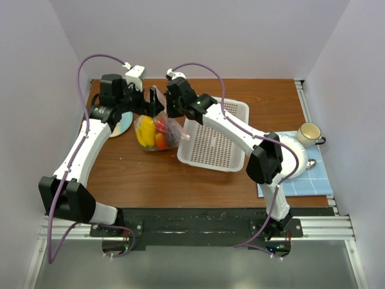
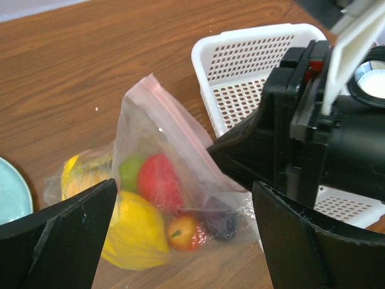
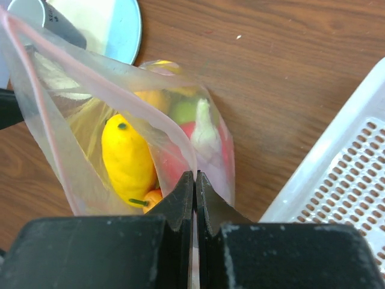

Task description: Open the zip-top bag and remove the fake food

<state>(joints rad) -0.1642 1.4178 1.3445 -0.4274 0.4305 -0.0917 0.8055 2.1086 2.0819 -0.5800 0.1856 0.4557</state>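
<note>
Right jaws are pinched shut on one lip of the bag (image 3: 72, 114), which sits on the desk (image 1: 150, 174) between plate (image 1: 123, 123) and basket (image 1: 210, 144). Left jaws gape empty; they should pinch the opposite lip squarely, then pull apart gently so the toy food (image 2: 157, 180) doesn't spill

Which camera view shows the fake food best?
The left wrist view: the fake food shows yellow, green, red and dark purple pieces through the zip-top bag. The right wrist view hides some behind the right gripper; the top view shows only a small yellow-red patch.
</note>
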